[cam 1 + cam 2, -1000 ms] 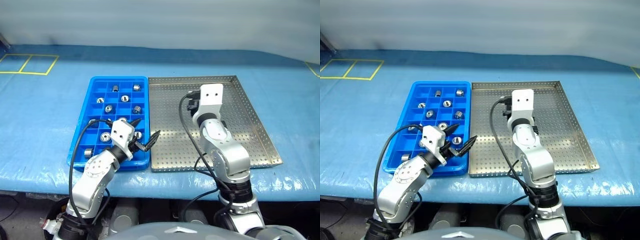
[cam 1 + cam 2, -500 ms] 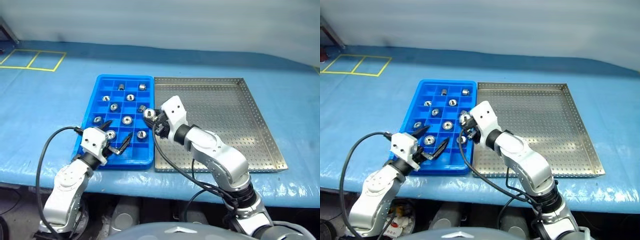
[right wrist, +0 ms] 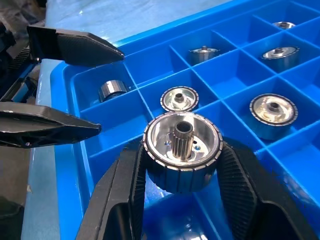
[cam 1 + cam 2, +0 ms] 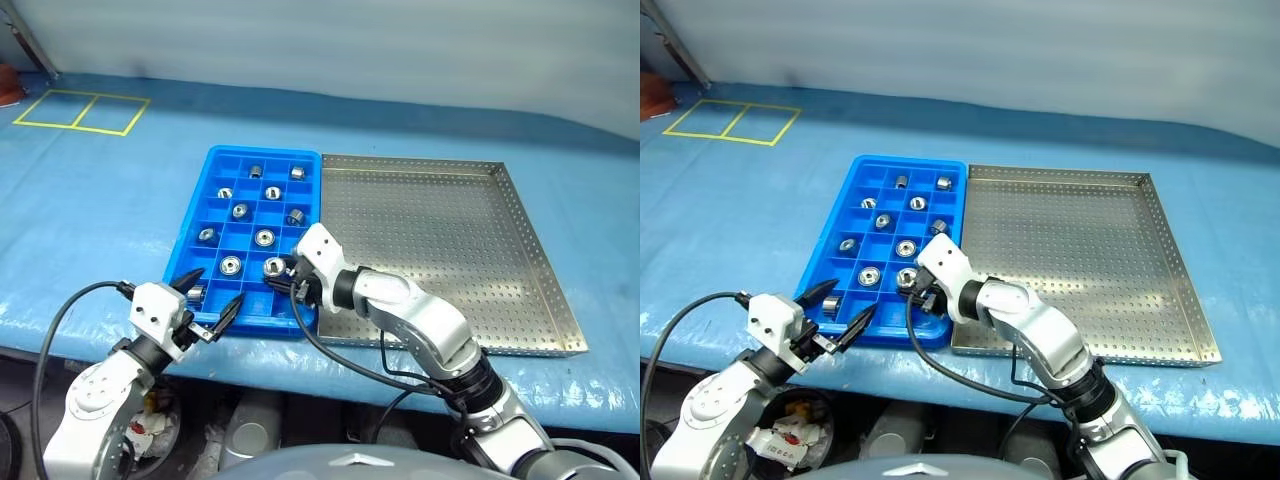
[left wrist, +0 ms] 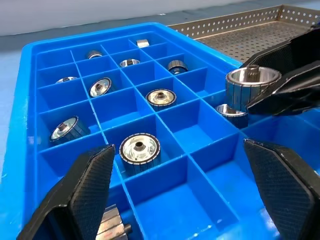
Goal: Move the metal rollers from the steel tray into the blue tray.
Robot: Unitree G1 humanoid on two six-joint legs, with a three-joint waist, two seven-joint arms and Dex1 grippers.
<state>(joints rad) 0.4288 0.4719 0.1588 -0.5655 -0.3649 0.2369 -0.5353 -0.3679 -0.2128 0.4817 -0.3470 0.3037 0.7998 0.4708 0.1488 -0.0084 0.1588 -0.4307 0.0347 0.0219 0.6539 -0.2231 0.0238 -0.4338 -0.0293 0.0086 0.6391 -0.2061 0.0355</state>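
right claw (image 3: 182, 200) clenched on 1 metal roller (image 3: 182, 150), a ribbed silver cylinder with a toothed hub at its centre, held upright between both fingers. hovers over the near rows of the blue tray (image 4: 213, 172), close to the tray's right wall, above a compartment that looks free. no contact yet with the tray floor, as far as can be told.

left claw (image 4: 212, 303) released, fingers spread wide, holding nothing, parked at the near edge of the blue tray, toward its near-left corner. close to the right claw but apart from it.

blue tray on the tabletop (image 4: 100, 210), left of the steel tray (image 4: 545, 300) and touching or just beside it along 1 long side. other rollers (image 4: 264, 237) already in separate compartments, about 9 counted in the head views, 1 to a cell. steel tray floor bare of rollers where visible; the patch behind the right arm hidden.

step in hand, as a judgement: the placing of what looks like the last roller. task nearly done.

next move calls for: lower straight into the free cell, keep the roller upright, clear the dividers and the neighbouring roller, then spread the fingers and lift out without dragging. risk: roller catching on a divider and tipping into a filled cell.
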